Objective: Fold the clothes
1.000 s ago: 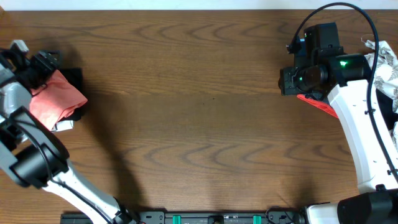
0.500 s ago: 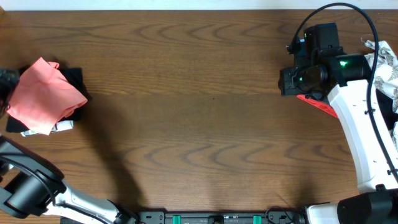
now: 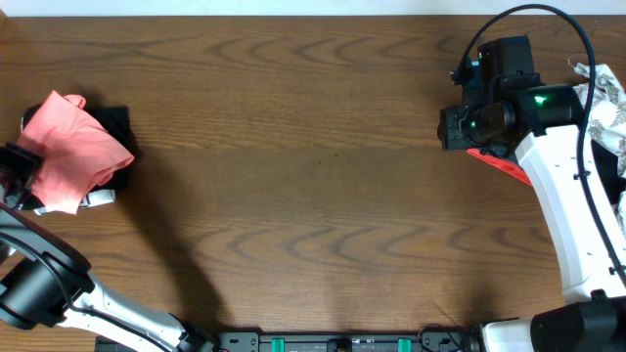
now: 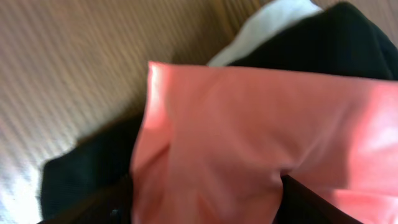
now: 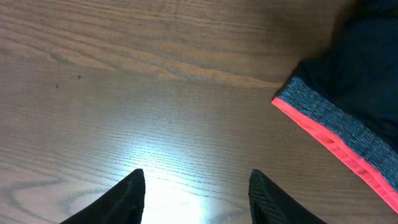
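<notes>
Lifting the T-shirt (image 3: 73, 147) off a black garment (image 3: 117, 122) looks the step; left gripper (image 3: 18, 164) grip unclear, right gripper (image 5: 196, 199), far from the T-shirt, spread. Next: laying it flat.

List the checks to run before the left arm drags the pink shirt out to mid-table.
1. Left hand gripping the pink shirt: cannot tell; cloth fills the blurred left wrist view.
2. Shirt separate from the black garment: not ok; it lies draped over it.
3. Shirt spread flat: not ok; it is bunched.
4. Mid-table landing spot: ok; bare wood shows there.
5. Right hand ready to help: ok; open, holding nothing, over bare wood beside a dark garment with coral trim.
</notes>
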{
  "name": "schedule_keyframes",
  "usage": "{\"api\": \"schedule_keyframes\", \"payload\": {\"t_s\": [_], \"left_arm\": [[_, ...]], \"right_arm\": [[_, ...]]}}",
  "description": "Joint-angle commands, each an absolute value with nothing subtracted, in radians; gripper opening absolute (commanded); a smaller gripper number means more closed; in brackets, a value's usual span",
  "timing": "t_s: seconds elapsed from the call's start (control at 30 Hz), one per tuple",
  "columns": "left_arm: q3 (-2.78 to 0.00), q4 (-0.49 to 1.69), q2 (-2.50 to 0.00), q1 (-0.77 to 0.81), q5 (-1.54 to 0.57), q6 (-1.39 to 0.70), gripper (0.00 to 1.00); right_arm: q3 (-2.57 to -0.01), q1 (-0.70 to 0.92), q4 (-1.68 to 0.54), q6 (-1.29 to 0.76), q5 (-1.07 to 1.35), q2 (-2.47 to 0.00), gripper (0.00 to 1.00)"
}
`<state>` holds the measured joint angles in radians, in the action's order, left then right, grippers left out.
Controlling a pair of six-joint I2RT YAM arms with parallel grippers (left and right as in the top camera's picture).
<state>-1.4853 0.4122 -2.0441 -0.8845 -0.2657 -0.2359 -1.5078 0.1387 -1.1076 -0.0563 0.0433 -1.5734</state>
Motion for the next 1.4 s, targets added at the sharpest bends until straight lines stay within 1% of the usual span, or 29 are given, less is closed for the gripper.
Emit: {"api": "schedule_keyframes", "payload": {"t_s": [0.0,0.07,0.27,0.37,0.57,0.8,0.87,0.97,1.1,1.37], "left_arm": [[-1.481,0.41,-2.05,-0.885,-0.167,-0.235,0.72],[-1.481,0.406,-2.05,-0.885,-0.182,-0.246,0.73],[-1.481,0.363,-2.02,-0.885,-0.458,-0.246,0.72],[-1.481,0.358,-1.969,-0.884,-0.508,-0.245,0.72],[-1.481,0.366,-1.826,-0.859,-0.517,-0.242,0.72],[-1.481,0.41,-1.728,-0.753,-0.527,-0.202,0.72],[-1.481,0.464,-1.728,-0.721,-0.516,-0.202,0.72],[-1.481,0.566,-1.745,-0.677,-0.434,-0.203,0.72],[-1.481,0.67,-1.791,-0.635,-0.427,-0.194,0.73],[-1.475,0.705,-1.919,-0.646,-0.43,-0.196,0.73]], "right_arm": [[-1.502,0.136,-1.112,-0.045,0.03,-1.574,0.52],[-1.502,0.136,-1.113,-0.045,0.03,-1.574,0.52],[-1.502,0.136,-1.112,-0.045,0.03,-1.574,0.52],[-1.502,0.136,-1.112,-0.044,0.03,-1.574,0.52],[-1.502,0.136,-1.111,-0.044,0.03,-1.574,0.52],[-1.502,0.136,-1.113,-0.044,0.03,-1.574,0.52],[-1.502,0.136,-1.115,-0.044,0.03,-1.574,0.52],[-1.502,0.136,-1.114,-0.044,0.03,-1.574,0.52],[-1.502,0.136,-1.114,-0.044,0.03,-1.574,0.52],[-1.502,0.136,-1.123,-0.044,0.03,-1.574,0.52]]}}
